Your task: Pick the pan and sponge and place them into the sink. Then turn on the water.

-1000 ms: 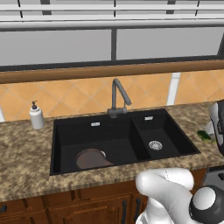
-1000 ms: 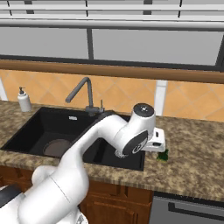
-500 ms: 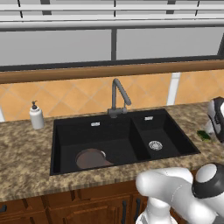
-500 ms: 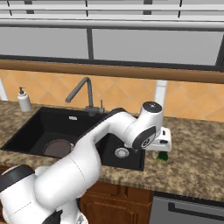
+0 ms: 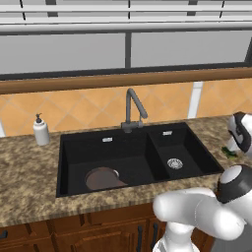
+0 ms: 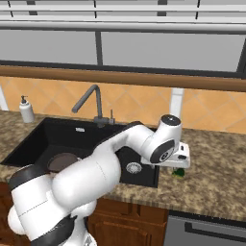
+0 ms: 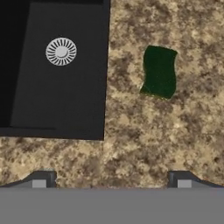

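Movement from the arm: over the last second it has turned the hand and carried the gripper (image 7: 111, 178) forward and down, already out above the counter (image 7: 131, 131) beside the sink (image 7: 57, 87). That reads as the approach for the second pickup, since the pan (image 5: 101, 177) already lies in the big basin, well off to the far side of the jaws.

Jaws stand fully spread and hold nothing; from the hand camera the two dark tips sit wide apart with bare granite between them.

And there's the sponge (image 7: 159, 71), a small dark green block with slightly wavy edges, lying flat on the counter. It sits ahead of the jaws and off toward the right-hand tip, not yet between them, near the sink's edge but not touching it. My guess: a shift over it, then a descent. No water at the faucet (image 5: 133, 109) yet.
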